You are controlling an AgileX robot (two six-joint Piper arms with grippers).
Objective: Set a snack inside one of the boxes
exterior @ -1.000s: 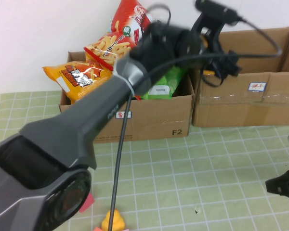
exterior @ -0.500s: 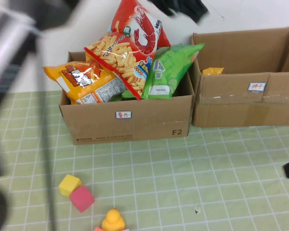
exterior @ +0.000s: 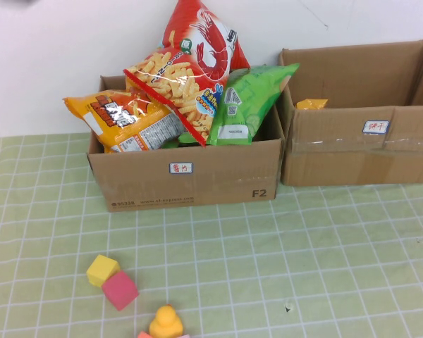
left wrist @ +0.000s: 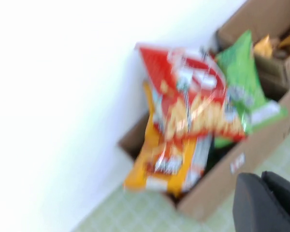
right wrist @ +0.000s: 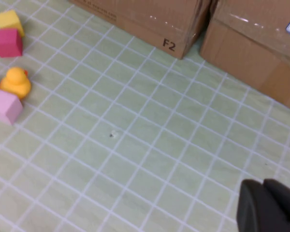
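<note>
- Left pincer sits at 5 o'clock of the snack-filled box; it is shut and empty.
- Right pincer, likewise shut and empty, hangs over the green-checked worktop.

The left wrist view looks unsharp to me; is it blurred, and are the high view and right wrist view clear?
Left wrist view: motion-blurred, the snack bags smeared, the wall washed out white, the left gripper a dark shape at the corner. High view: sharp, the box label crisp, neither gripper showing. Right wrist view: fairly clear, the yellow duck distinct, mild glare on the cardboard box, the right gripper dark at the edge.
</note>
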